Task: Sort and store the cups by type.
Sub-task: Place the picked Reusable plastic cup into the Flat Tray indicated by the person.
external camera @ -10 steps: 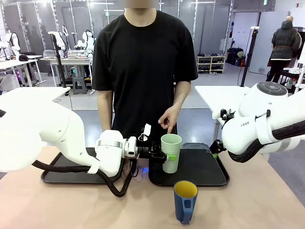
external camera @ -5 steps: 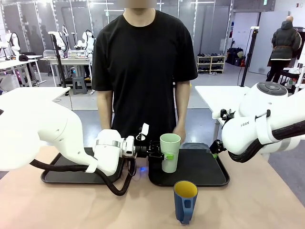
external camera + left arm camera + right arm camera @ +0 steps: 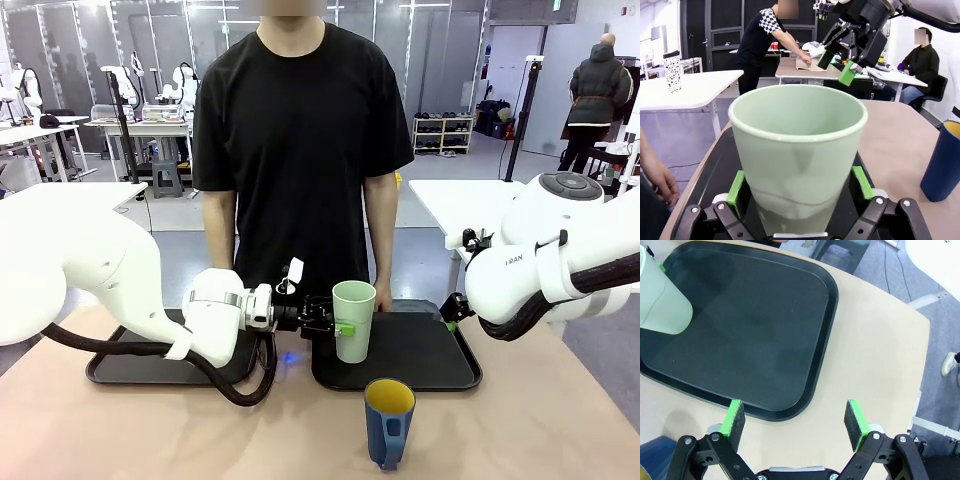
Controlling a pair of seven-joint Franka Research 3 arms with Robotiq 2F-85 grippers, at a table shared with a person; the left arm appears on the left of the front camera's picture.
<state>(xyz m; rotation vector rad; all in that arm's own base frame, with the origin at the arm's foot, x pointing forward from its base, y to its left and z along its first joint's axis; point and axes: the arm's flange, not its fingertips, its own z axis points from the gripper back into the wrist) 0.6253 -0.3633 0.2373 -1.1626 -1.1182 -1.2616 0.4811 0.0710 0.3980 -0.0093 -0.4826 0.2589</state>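
1. At the 9 o'clock edge of the right tray [image 3: 430, 352], the pale green tumbler [image 3: 354, 320] is upright with its mouth up. My left claw [image 3: 335, 322] reaches in sideways from 9 o'clock and is open around the tumbler's lower half. In the left wrist view a green pad sits at each side of it.
2. The tumbler's base rests on the tray.
3. The blue mug [image 3: 389, 420] stands on the bare table [image 3: 540, 420] at 6 o'clock from the tumbler, off both trays, with its yellow inside showing. Nothing touches it.
4. My right claw [image 3: 796, 419] is spread wide and holds nothing. It hovers over the right tray's 3 o'clock corner, with dark tray and bare tabletop between its pads.
5. The person [image 3: 300, 130] stands at 12 o'clock across the table, one hand just behind the tumbler.
6. My reading of progress: early, with the tumbler placed on the right tray and the mug not stored yet. The tumbler is released but still between my left claw's pads, and the mug is untouched.
7. What is left, as I judge it: back the left claw away from the tumbler in its tray, then fetch the mug to the other one — the left tray [image 3: 120, 368] at 9 o'clock seems the likely spot, though the arm hides much of it.
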